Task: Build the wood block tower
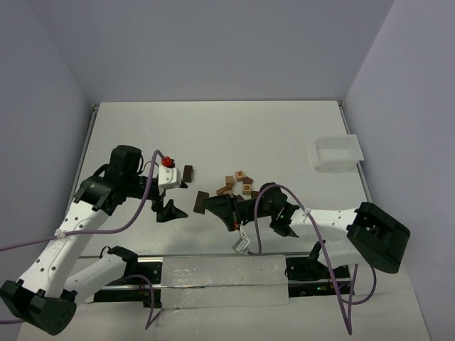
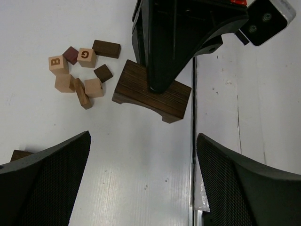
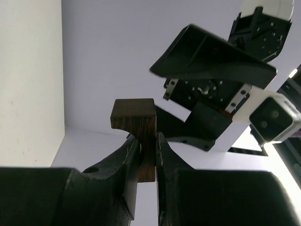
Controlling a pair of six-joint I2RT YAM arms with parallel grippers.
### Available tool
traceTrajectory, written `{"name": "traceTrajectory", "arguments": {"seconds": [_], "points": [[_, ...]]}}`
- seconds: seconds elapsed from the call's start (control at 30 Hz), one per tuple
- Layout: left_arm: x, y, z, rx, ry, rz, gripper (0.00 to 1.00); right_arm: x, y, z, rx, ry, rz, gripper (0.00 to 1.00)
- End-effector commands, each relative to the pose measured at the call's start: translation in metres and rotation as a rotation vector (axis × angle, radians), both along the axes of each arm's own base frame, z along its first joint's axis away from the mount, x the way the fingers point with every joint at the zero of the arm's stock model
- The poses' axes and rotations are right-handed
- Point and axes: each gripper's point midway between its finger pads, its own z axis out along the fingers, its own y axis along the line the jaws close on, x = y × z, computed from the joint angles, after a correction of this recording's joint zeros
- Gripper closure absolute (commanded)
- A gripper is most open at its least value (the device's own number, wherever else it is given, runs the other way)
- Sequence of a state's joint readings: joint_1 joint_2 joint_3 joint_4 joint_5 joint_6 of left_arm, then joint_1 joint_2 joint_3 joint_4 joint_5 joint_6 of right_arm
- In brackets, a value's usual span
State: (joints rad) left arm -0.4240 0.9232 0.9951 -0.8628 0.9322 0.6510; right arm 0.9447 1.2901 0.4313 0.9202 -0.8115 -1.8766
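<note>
My right gripper is shut on a dark brown arch-shaped wood block and holds it well above the table; the right wrist view shows the block pinched between the fingers. My left gripper is open and empty, just left of that block. In the left wrist view the arch block hangs ahead of my open left gripper. Several small tan, reddish and dark blocks lie loose in a cluster, also seen from the left wrist. No stacked tower shows.
A single dark block lies apart, behind the left gripper. A white rectangular tray sits at the back right. A metal rail runs along the near table edge. Purple cables hang from both arms.
</note>
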Motion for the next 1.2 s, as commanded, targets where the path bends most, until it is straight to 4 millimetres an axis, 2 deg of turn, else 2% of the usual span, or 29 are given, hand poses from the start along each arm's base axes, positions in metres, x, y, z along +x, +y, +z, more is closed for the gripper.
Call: {"name": "traceTrajectory", "arguments": {"seconds": [0.0, 0.23, 0.4, 0.63, 0.8, 1.07, 1.17], "points": [[0.013, -0.01, 0.007, 0.02, -0.127, -0.038, 0.01, -0.016, 0.003, 0.013, 0.048, -0.052, 0.064, 1.0], [0.017, -0.015, 0.008, 0.063, -0.218, -0.056, 0.01, -0.02, 0.005, 0.01, -0.013, 0.045, 0.073, 1.0], [0.011, -0.018, 0.014, 0.071, -0.268, -0.085, 0.01, -0.022, 0.006, 0.005, -0.031, 0.056, 0.082, 1.0], [-0.009, -0.027, 0.01, 0.077, -0.221, -0.157, 0.01, -0.02, 0.009, 0.004, -0.03, 0.066, 0.074, 1.0], [-0.014, -0.034, 0.008, 0.081, -0.215, -0.18, 0.01, -0.018, 0.011, 0.007, -0.028, 0.073, 0.071, 1.0], [-0.023, -0.041, -0.006, 0.127, -0.175, -0.198, 0.01, -0.015, 0.014, 0.013, -0.008, 0.075, 0.061, 1.0], [-0.02, -0.042, -0.008, 0.13, -0.179, -0.183, 0.05, -0.016, 0.013, 0.013, -0.007, 0.074, 0.064, 1.0]]}}
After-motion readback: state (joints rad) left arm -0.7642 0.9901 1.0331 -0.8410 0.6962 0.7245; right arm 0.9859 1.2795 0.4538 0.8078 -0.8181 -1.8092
